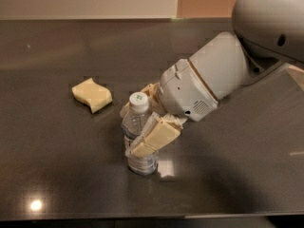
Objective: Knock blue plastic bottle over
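Note:
The blue plastic bottle (135, 120), clear with a white cap and a green mark, stands near the middle of the dark table (57, 170), leaning slightly left. My gripper (128, 131) comes in from the right at the end of the white arm (213, 77) and is closing around the bottle. One tan finger (156, 136) crosses the front of the bottle's middle. The other finger (125, 109) shows behind its shoulder. The bottle's label is mostly hidden behind the near finger.
A yellow sponge (91, 95) lies on the table to the left of the bottle, a little farther back. The table's front edge (142, 218) runs along the bottom. A pale wall (85, 1) stands behind the table.

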Robot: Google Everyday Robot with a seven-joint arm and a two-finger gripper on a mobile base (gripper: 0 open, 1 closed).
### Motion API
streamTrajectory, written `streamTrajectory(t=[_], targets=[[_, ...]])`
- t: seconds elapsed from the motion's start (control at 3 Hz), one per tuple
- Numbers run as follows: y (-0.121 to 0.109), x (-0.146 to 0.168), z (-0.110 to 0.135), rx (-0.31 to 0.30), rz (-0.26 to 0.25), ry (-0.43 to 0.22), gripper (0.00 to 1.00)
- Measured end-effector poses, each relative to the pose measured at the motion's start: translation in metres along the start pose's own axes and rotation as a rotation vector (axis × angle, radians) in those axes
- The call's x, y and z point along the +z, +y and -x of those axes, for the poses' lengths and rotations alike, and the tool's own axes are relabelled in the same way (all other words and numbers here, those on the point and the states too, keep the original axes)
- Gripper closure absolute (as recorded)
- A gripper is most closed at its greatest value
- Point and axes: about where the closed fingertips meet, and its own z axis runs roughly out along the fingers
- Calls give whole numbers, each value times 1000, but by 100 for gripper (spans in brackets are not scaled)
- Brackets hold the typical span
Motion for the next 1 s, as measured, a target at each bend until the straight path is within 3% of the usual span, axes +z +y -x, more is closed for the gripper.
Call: streamTrajectory(t=[0.33,0.67,1.0], targets=[[-6,-12,-4,12,-30,11,71],[-10,-35,-3,14,-69,63,95],[-16,-63,-1,8,-123,196,100]])
